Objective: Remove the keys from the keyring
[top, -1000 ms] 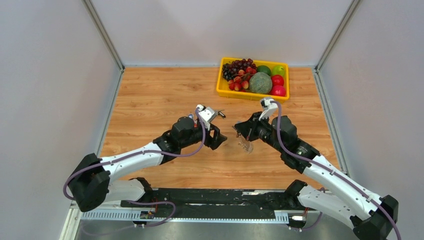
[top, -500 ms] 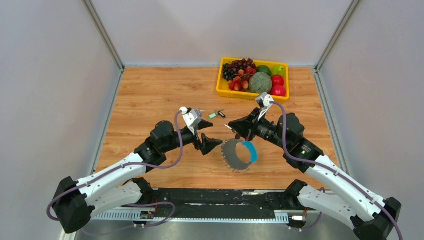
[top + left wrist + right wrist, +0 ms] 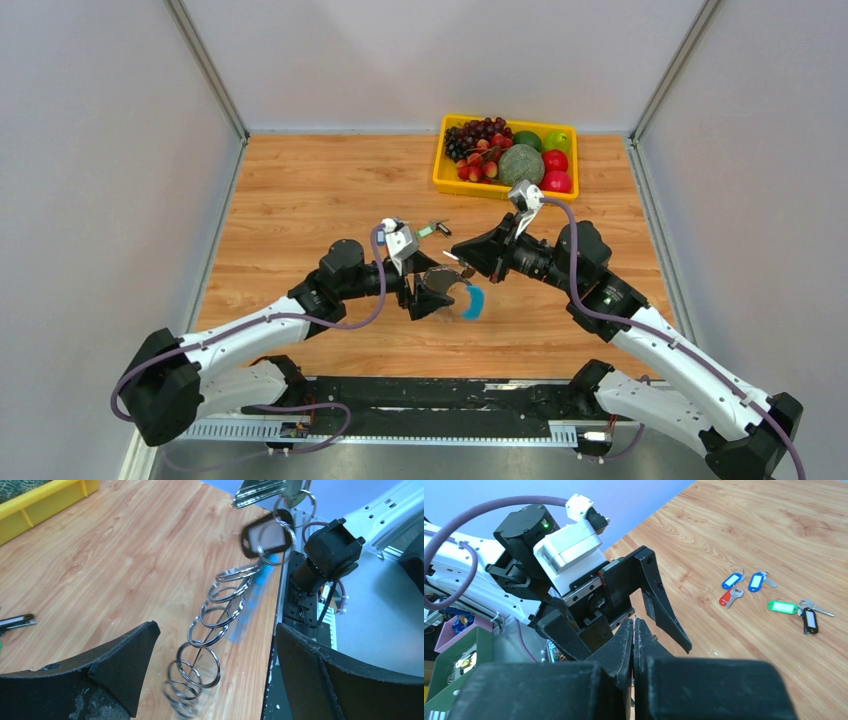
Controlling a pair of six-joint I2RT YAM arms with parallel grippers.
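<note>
The keyring (image 3: pixel 470 300), a grey hoop of linked silver split rings with a blue section, hangs from my right gripper (image 3: pixel 456 256), which is shut on its top edge. In the right wrist view my right gripper (image 3: pixel 634 623) pinches a thin metal sliver. My left gripper (image 3: pixel 432 291) is open, its jaws either side of the hoop's left part. In the left wrist view the rings (image 3: pixel 218 667) run blurred through my left gripper (image 3: pixel 215 630). A black-tagged key (image 3: pixel 266 535) and silver keys (image 3: pixel 260 491) hang on the hoop.
Loose keys lie on the wood behind the grippers (image 3: pixel 436 228): two blue (image 3: pixel 756 581), one red (image 3: pixel 726 598), one green (image 3: pixel 782 606), one black (image 3: pixel 809 620). A yellow fruit tray (image 3: pixel 440 170) stands at the back right. The table's near edge and rail (image 3: pixel 320 625) are close below the ring.
My left gripper drew back to the left, then came forward again with its jaws round the ring. The right gripper shifted slightly left and the ring swung left with it.
</note>
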